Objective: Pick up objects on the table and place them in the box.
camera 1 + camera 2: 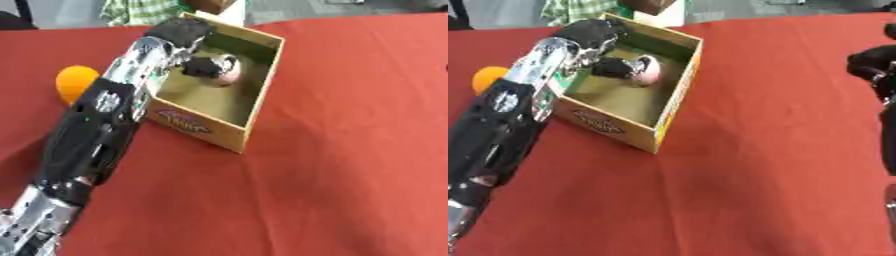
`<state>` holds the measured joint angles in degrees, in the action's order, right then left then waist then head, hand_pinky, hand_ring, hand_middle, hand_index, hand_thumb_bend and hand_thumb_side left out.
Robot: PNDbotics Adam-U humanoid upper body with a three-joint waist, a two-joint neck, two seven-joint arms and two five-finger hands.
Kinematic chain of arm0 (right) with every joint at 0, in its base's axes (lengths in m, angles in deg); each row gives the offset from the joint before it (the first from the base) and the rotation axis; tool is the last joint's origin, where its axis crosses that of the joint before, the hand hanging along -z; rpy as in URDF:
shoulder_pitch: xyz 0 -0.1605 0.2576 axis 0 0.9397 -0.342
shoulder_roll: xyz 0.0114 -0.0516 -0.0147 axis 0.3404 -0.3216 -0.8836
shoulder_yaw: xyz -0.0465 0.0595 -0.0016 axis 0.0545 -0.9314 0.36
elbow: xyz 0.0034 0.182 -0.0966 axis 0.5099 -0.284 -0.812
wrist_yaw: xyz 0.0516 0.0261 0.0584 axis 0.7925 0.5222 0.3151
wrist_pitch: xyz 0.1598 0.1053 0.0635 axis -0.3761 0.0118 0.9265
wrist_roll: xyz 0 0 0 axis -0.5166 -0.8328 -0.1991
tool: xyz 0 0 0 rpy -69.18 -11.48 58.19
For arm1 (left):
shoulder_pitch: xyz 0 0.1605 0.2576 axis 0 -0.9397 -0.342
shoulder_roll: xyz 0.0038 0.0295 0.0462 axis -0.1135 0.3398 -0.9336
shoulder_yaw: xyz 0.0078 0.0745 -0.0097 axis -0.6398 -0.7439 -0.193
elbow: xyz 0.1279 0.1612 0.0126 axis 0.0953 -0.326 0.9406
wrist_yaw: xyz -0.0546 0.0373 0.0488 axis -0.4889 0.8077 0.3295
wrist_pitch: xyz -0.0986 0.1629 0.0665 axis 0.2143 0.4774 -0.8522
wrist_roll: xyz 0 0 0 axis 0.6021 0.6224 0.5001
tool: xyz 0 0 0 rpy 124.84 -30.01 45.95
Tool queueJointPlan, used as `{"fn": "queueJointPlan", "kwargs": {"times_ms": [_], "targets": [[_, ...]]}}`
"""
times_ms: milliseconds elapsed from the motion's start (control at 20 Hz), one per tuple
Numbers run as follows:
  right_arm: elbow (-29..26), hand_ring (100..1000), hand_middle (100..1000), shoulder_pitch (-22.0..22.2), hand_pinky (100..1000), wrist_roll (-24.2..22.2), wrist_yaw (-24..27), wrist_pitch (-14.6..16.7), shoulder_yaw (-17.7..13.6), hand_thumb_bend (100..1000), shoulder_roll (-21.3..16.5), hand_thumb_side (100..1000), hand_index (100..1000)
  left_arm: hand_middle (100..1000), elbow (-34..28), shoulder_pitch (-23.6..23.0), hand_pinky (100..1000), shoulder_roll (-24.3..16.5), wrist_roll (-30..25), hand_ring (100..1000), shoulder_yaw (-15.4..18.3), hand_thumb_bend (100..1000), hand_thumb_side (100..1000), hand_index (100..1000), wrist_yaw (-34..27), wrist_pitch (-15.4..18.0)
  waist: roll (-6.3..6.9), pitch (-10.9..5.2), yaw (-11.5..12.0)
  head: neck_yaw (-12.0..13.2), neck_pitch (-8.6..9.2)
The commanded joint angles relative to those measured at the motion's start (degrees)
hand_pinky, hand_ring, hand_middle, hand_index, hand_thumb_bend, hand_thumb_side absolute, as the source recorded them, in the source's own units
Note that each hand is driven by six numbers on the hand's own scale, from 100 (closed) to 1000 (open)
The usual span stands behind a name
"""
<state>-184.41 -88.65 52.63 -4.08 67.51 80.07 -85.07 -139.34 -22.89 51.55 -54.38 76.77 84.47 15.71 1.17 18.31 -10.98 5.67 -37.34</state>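
So the thing in play is a small pinkish round object point(647, 70), sitting inside the box point(259, 95) near its middle, upper middle of the frame. It's blurry, so I can't say what it actually is beyond pale pink and roundish with a lighter patch. The left hand point(194, 59) is down inside the box with dark fingers curled around the left side of that pink thing, so it looks gripped, though I can't tell if the object is resting on the box floor or hanging just above it. The fingers cover part of it.

The box is open-topped cardboard, tan inside with a dark green far wall, and a purple-and-yellow logo on the near outer wall that I can't read. The left arm runs diagonally from the lower left corner up over the box's left rim and hides most of that wall.

Left of the arm, at the left edge, there's an orange ball point(76, 83) on the red tablecloth point(350, 165), partly blocked by the arm and outside the box.

The right hand point(871, 64) only shows in the right eye view, at the right edge, cut off by the frame. It's a dark blob, and I can't tell what its fingers are doing.
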Motion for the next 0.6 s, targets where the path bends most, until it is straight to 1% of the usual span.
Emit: {"fn": "queueJointPlan", "kwargs": {"times_ms": [50, 200, 350, 450, 600], "targets": [[-0.92, 672, 553, -0.14, 736, 0.32, 0.17, 0.15, -0.71, 100, -1.16, 950, 792, 895, -5.49, 1.08, 794, -4.16, -0.67, 915, 1.79, 250, 1000, 990, -8.85, -1.42, -0.01, -1.29, 0.23, -0.51, -0.36], [-0.92, 672, 553, 0.12, 736, 0.50, -0.05, 0.12, -0.86, 100, -1.49, 950, 792, 895, -9.52, 0.74, 792, -7.82, -2.28, 915, 2.59, 253, 1000, 988, -14.25, -2.66, 0.28, -1.28, 0.83, -0.91, -0.47], [-0.92, 672, 553, 0.21, 736, 0.59, -0.18, 0.10, -0.88, 100, -1.70, 950, 792, 901, -11.50, 0.58, 799, -11.48, -4.82, 919, 3.19, 243, 1000, 991, -16.19, -3.21, 0.50, -1.35, 1.37, -1.14, -0.47], [-0.92, 672, 553, 0.32, 736, 0.63, -0.29, 0.09, -0.92, 100, -1.90, 950, 792, 903, -11.59, 0.45, 801, -13.94, -7.18, 921, 3.81, 238, 1000, 992, -16.45, -3.11, 0.58, -1.41, 1.67, -1.35, -0.60], [-0.92, 672, 553, 0.50, 736, 0.73, -0.44, 0.04, -0.99, 100, -2.13, 950, 792, 905, -9.55, 0.09, 802, -17.13, -10.33, 923, 5.10, 177, 911, 993, -16.35, -3.18, 0.72, -1.50, 2.10, -1.63, -0.76]]}}
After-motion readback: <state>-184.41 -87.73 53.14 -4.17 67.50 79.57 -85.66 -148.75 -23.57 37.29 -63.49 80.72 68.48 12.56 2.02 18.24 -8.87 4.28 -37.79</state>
